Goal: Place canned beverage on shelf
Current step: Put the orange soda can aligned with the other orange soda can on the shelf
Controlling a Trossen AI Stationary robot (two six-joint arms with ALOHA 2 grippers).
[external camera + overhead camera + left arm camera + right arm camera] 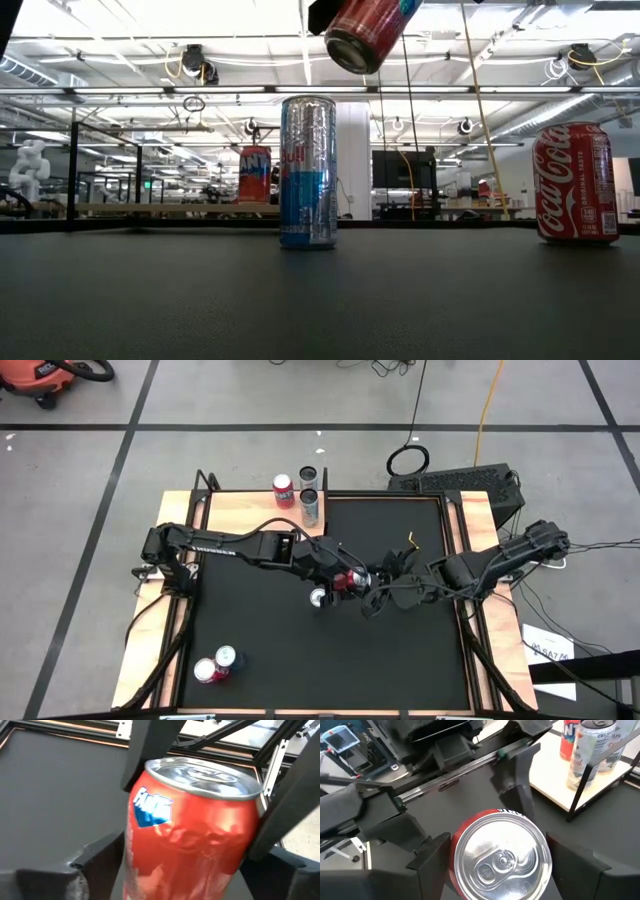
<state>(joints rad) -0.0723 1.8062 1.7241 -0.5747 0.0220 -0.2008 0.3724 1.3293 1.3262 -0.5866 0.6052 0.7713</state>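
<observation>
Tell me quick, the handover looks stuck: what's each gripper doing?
Left gripper: around the red aluminium drink can; grip cannot be told.
Right gripper: closed on that can.

Bright ceiling lights [300, 20] glare; wrist views blurred.

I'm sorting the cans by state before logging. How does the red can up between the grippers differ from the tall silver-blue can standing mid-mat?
The red can hangs tilted in the air; the silver-blue can stands upright on the black mat. The red can sits between the left gripper and the right gripper; nothing touches the silver-blue can. The red can looks wider, the silver-blue can slimmer and taller. Neither is on the shelf.
</observation>
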